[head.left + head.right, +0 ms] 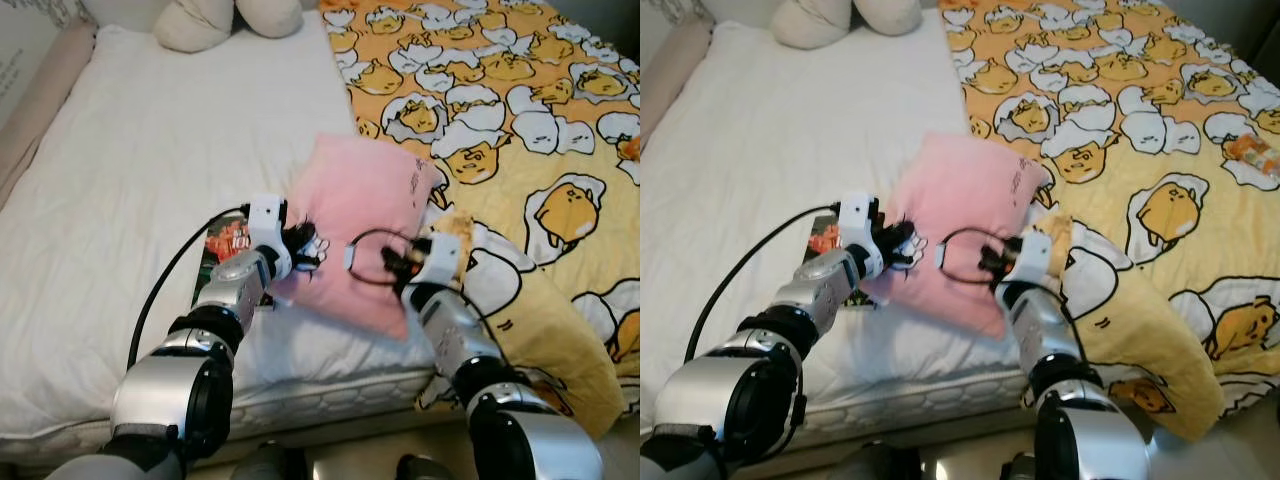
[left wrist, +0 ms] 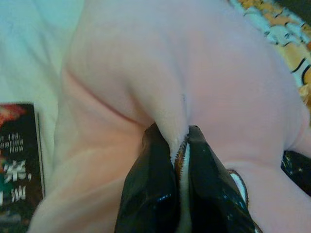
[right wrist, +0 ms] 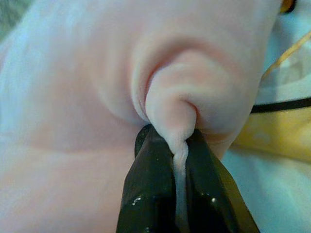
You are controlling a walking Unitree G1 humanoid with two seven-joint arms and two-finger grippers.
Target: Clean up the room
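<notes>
1. The bed [image 1: 140,180] fills the scene — a white sheet covers its left part, with the quilted mattress edge showing at the near side.
2. A yellow blanket [image 1: 520,130] printed with egg characters covers the right part and hangs over the near corner.
3. A pink pillow [image 1: 365,225] lies tilted where sheet and blanket meet.
4. A dark book [image 1: 222,245] lies on the sheet, touching the pillow's left edge.
5. Two cream cushions [image 1: 225,20] sit at the far end.
6. A small orange packet [image 1: 1252,150] rests on the blanket — far right.
</notes>
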